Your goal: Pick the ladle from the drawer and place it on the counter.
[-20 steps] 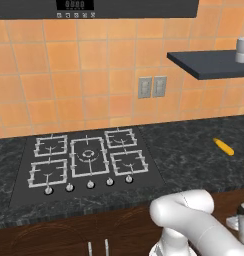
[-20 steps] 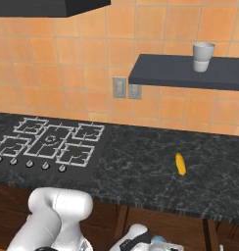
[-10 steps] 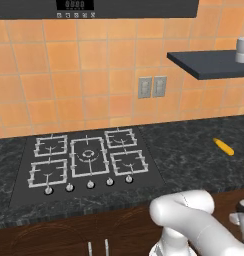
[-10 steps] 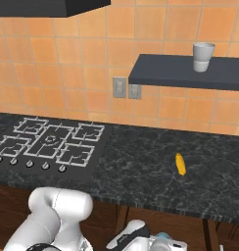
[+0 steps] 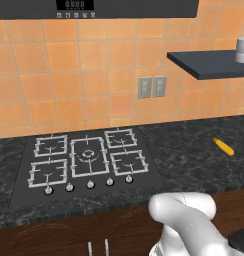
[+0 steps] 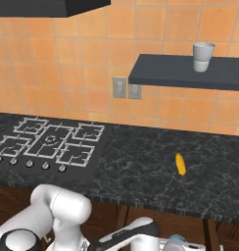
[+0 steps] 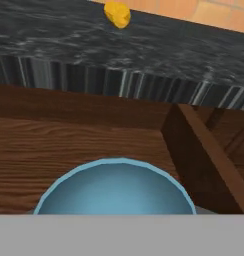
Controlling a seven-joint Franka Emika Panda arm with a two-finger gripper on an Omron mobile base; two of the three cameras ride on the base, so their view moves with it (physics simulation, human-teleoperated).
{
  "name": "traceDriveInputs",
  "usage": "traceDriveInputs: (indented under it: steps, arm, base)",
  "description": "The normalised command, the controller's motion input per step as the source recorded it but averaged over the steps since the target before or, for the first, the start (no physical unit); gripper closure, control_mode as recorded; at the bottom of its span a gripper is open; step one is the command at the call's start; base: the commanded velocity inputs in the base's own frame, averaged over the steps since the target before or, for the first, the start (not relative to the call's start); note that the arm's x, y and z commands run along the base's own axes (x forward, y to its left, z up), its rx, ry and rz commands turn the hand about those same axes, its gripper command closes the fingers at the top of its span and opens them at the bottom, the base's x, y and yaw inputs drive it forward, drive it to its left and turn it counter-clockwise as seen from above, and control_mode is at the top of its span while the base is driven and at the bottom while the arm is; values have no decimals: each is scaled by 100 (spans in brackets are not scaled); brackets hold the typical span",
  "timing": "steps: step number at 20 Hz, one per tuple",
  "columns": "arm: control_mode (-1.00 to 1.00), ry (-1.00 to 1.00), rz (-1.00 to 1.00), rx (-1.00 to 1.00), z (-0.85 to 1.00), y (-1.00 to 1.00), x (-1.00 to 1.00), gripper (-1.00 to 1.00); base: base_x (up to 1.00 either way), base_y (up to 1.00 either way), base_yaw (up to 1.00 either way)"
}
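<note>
Arm drawn lower by counter [image 6: 141, 166] | ladle [image 7: 114, 187] bowl above drawer [image 7: 69, 150] | fingers' state unclear

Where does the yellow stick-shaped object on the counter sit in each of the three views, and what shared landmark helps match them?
Left base view: the yellow object lies far right on the counter, below the shelf.
Right base view: it lies right of centre, on the counter, below the shelf.
Hand view: it sits at the top edge, left of centre, beyond the counter's front edge.
Shared landmark: the black marbled counter.
</note>
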Motion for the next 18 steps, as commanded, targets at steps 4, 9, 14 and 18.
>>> traceDriveInputs:
  steps: [4,9,14,18]
  arm:
    - [-100,2,1,0,100,0,16,100]
    - [-100,1,8,0,93,1,43,100]
    - [-100,0,19,0,12,31,94,100]
    - [-100,0,25,0,1,47,84,100]
  base:
    - [0,0,0]
    - [0,0,0]
    - [0,0,0]
    - [0,0,0]
